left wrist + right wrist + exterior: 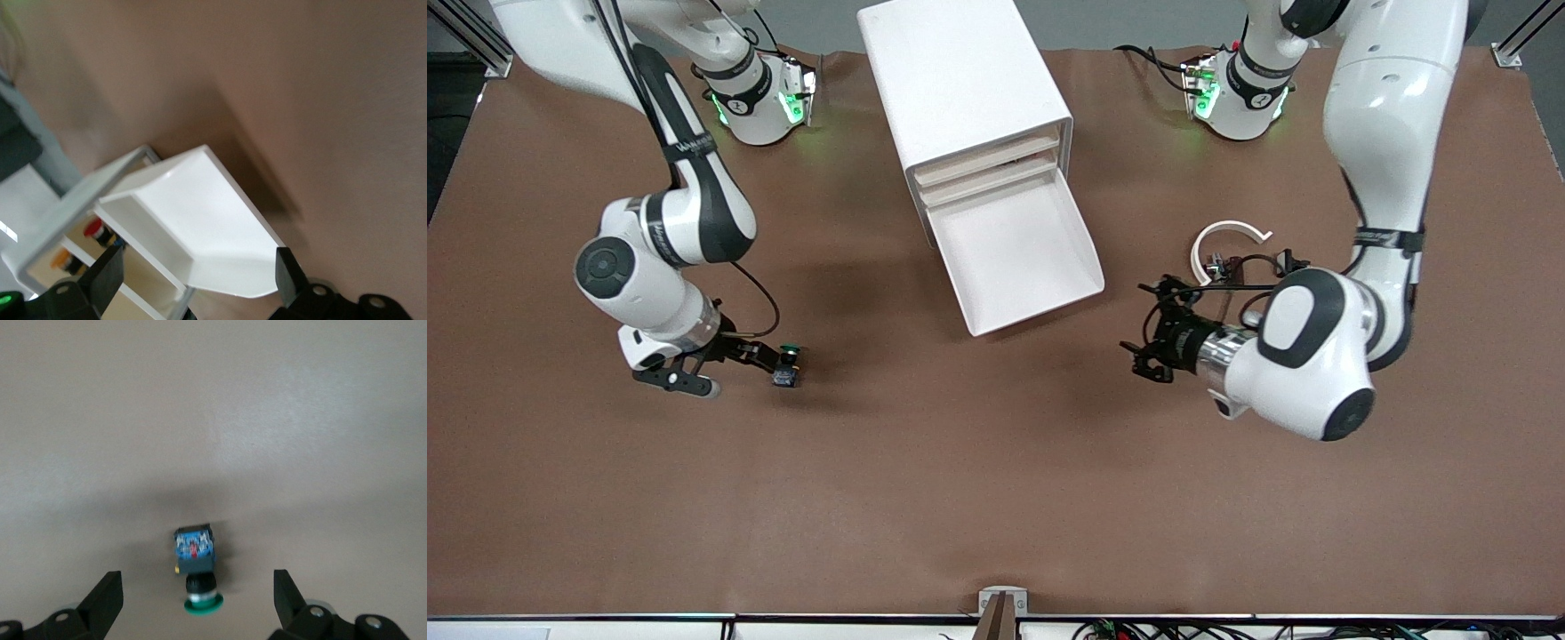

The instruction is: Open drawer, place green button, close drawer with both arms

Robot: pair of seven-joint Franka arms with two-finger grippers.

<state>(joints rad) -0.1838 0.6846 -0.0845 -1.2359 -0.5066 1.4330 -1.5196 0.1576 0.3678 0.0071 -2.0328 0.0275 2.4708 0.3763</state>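
Front view shows my two glossy white arms reaching out over the brown table. My right gripper [769, 360] is down low toward the right arm's end of the table, its two black fingers spread wide with nothing held, and the tiny push button with a round green cap on a black and blue boxy body [787, 365] lies on the table just at its tips. In the right wrist view that button [197, 568] lies on its side between my spread fingers [103, 599], touching neither. The white boxy cabinet [957, 82] stands in the middle of the table, and its wide shallow white plastic drawer [1017, 258] is pulled out toward the front camera, with open shelves above it. My left gripper [1154, 331] hangs over the table toward the left arm's end, beside the open drawer, jaws fully apart and empty. A white curved band with small black clips [1227, 240] lies near my left arm.
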